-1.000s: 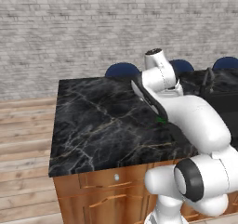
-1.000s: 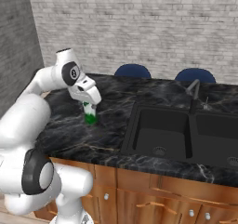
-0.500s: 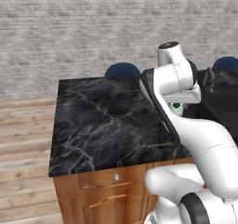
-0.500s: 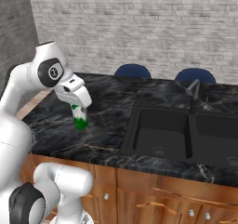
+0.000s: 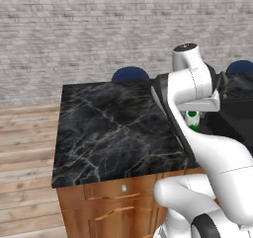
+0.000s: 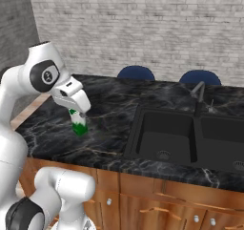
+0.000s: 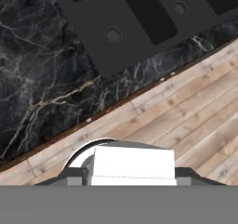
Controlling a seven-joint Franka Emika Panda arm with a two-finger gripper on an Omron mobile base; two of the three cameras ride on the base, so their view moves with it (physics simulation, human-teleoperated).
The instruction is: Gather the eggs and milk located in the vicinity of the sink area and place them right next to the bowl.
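My gripper is shut on the milk, a small white carton with a green lower part. It holds the carton near my base, in front of the black marble counter's edge. In the left base view the milk peeks out from behind my white arm. The hand view has the carton's white top at the bottom, with the sink basins and drains beyond. The eggs and the bowl are out of view.
A dark faucet stands behind the sink. Two blue chairs sit behind the counter. The counter's front edge drops to wooden floor. A wide stretch of marble lies to the left.
My arm has drawn straight back toward my base, carrying the milk with it. The gripper has stayed shut on the carton.
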